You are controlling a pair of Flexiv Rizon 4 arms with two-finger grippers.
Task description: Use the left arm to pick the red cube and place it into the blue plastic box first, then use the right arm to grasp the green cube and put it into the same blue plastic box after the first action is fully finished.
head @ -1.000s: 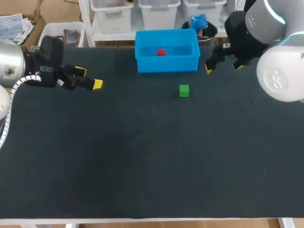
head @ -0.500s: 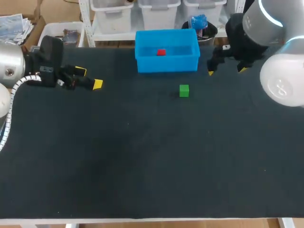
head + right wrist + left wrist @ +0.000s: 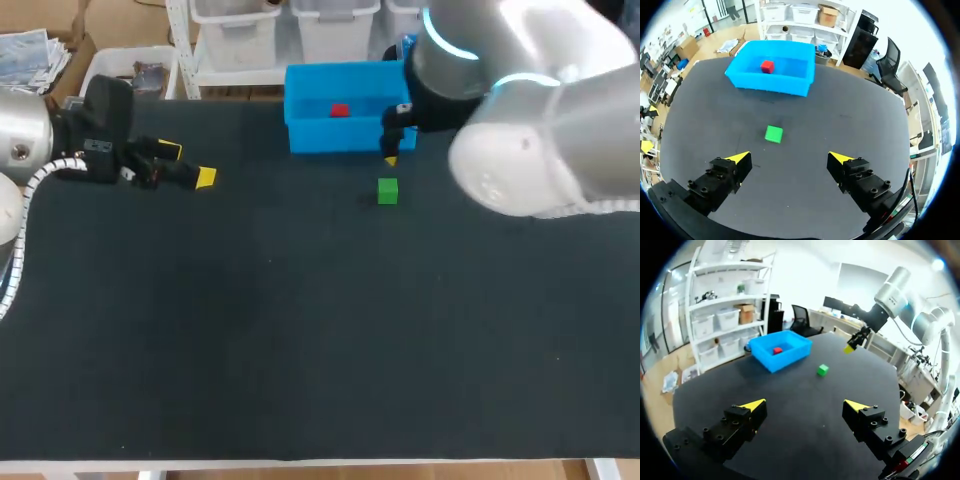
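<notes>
Head view: a blue plastic box point(image 3: 350, 135) is seen at the table's point(image 3: 300, 330) 12 o'clock edge, its long axis running 9 to 3. A red cube point(image 3: 339, 110) is seen inside it, near the middle. A green cube point(image 3: 388, 191) lies flat on the table at the box's 5 o'clock, apart from it, its edges roughly square with the box. The right arm point(image 3: 520, 120) is held over the box's 3 o'clock end; one yellow fingertip point(image 3: 390, 160) shows just at the green cube's 12 o'clock. The left gripper point(image 3: 188, 165) is parked near 9 o'clock, fingers spread, nothing held.

Left wrist view: box and cubes are seen well ahead of the spread fingers.

Right wrist view: the right gripper point(image 3: 790, 160) is spread wide and holds nothing; the green cube lies ahead at 11 o'clock, the box beyond it.
</notes>
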